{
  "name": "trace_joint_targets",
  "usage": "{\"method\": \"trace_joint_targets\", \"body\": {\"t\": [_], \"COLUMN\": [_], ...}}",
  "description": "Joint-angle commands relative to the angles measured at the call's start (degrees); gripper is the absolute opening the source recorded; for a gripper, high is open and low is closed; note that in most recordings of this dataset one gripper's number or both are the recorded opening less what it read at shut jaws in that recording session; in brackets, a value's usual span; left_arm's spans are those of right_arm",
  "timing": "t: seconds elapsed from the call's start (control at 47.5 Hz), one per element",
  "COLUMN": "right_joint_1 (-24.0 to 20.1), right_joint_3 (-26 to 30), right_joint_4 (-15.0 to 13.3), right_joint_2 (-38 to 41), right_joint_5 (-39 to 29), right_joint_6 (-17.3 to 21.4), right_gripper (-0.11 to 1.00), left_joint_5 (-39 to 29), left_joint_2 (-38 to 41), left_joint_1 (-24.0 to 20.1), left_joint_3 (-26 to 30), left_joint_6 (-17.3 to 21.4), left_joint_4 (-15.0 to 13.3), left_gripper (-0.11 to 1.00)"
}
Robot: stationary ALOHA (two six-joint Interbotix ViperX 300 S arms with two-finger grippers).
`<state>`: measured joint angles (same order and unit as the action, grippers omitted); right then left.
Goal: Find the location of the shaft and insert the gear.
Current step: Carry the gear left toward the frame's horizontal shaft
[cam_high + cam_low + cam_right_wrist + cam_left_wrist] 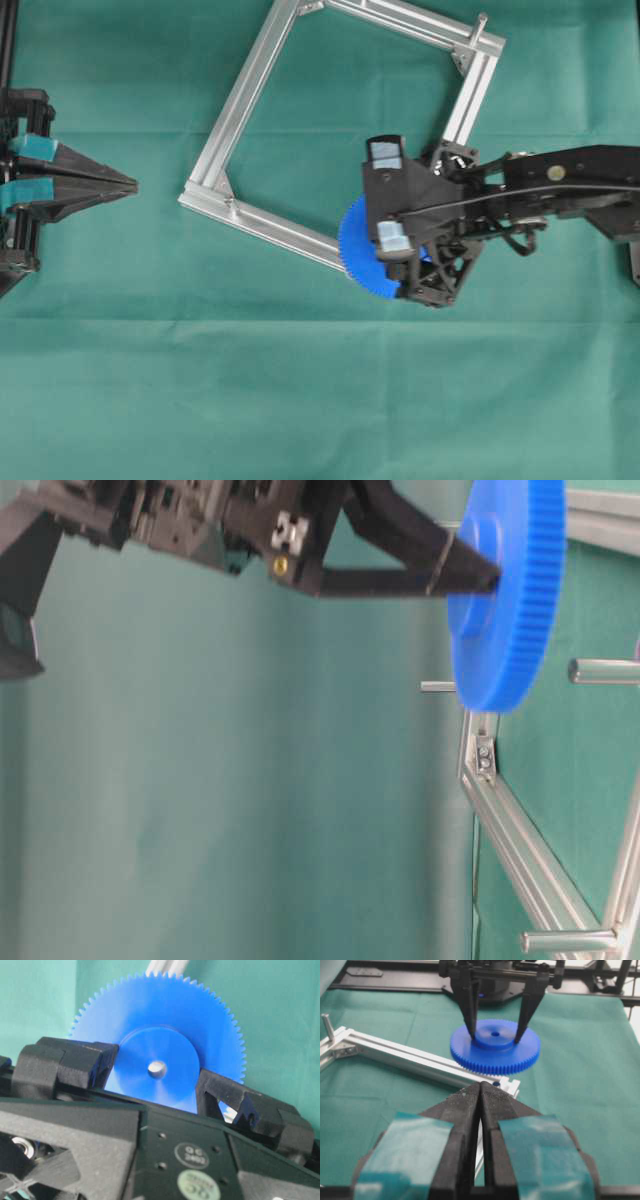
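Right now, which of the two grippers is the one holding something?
The right gripper: its jaws clamp the blue gear by the raised hub. The left gripper is shut on nothing.

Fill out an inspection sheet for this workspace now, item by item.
Surface: green cloth, lightly creased.
Job's things: blue gear held by its hub, above a corner of the aluminium frame; the wire-ringed shaft cannot be picked out.
Clutter: nothing seen.
Grippers: right pincer shut on the gear's hub; left pincer shut, empty, parked at the left edge.
Cables: black cable along the right arm.
Surroundings: black rig base beyond the cloth.
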<state>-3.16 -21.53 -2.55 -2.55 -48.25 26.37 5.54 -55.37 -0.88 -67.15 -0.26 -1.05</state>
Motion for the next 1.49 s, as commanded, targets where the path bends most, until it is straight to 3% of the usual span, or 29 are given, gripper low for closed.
{"method": "trace_joint_targets", "body": {"t": [0.0,1.472], "right_joint_1": [-0.09,-0.62], "right_joint_3": [2.81,5.27], "right_joint_4": [-0.26,-0.53], "right_joint_2": [0.09,6.50], "right_joint_5": [-0.44,-0.35], "right_joint_6": [0.09,-0.44], "right_gripper": [0.69,0.69], "left_joint_5": [0.18,-0.18], "left_joint_2": [0.53,0.35], "left_joint_1": [-0.18,-0.18], "left_joint_3": [1.58,1.58], "left_joint_6": [-0.09,-0.09], "left_joint_4": [-0.18,-0.18], "left_gripper": [0.01,0.01]}}
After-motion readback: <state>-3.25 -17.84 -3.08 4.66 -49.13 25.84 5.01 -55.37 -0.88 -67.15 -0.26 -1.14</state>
